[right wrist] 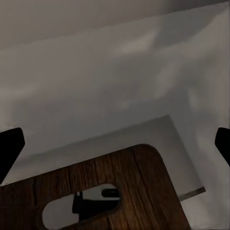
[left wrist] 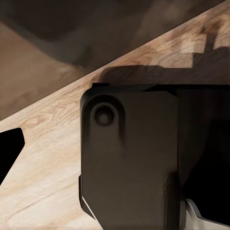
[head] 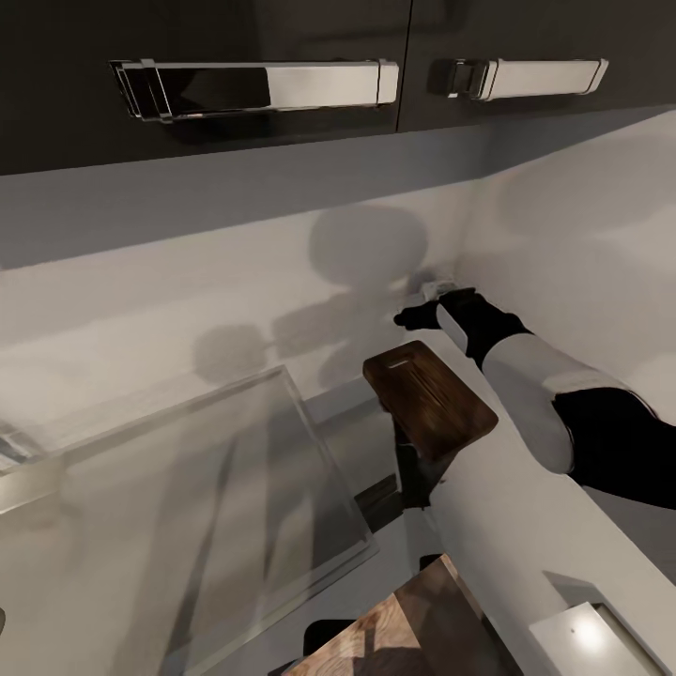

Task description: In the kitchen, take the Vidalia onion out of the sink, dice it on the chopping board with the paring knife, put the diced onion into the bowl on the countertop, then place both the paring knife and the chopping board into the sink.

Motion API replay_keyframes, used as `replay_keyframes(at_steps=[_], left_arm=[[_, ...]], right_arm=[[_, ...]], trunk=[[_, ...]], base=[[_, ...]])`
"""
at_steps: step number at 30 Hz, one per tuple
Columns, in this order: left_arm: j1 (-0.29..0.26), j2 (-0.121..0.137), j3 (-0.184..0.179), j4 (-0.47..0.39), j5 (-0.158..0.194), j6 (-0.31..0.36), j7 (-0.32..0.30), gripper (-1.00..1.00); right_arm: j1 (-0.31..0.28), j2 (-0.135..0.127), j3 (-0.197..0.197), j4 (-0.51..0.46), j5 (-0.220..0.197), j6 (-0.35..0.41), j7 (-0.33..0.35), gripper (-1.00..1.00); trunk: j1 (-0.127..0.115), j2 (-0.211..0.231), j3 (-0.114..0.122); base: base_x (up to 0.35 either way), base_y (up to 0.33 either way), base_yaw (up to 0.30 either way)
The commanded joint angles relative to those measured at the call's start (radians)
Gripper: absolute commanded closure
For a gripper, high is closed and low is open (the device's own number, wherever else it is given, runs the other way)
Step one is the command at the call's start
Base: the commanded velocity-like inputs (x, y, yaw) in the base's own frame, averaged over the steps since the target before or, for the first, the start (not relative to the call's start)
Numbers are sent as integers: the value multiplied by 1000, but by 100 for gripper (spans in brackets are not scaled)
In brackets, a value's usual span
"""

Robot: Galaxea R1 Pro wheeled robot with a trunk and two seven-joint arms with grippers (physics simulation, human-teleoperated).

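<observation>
Beside the sink (head: 188, 488), unlabelled chopping board (head: 430, 394), right end effector (head: 413, 314)

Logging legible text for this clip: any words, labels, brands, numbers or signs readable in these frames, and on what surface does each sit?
None: no text, label, brand, number or sign can be read in any view.
The dark chopping board shows only wood grain and a handle slot.
The cabinet handles are bare reflective metal.
The white wall carries only shadows.
The right gripper and the dark housing in the left wrist view are unmarked.
</observation>
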Motion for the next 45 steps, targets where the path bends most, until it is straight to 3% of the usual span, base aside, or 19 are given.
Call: replay_keyframes(at_steps=[1,27,29,31,34,45], left_arm=[[1,0,1,-2,0,-1,0,-100],[0,0,1,-2,0,-1,0,-100],[1,0,1,-2,0,-1,0,-100],[1,0,1,-2,0,-1,0,-100],[1,0,1,-2,0,-1,0,-100],[1,0,1,-2,0,-1,0,-100]], right_arm=[[-1,-2,7,5,-3,5,2,-100],[0,-10,11,28,6,9,2,-100],[0,-13,11,28,30,11,2,-100],[0,-13,11,28,82,12,11,-100],[0,-14,11,28,122,24,64,-100],[0,-16,11,24,140,94,109,-100]], trunk=[[1,-2,-1],[1,-2,-23],[1,-2,-23],[1,-2,-23],[1,-2,-23],[1,-2,-23]], base=[[0,0,0],[0,0,0],[0,0,0],[0,0,0],[0,0,0],[0,0,0]])
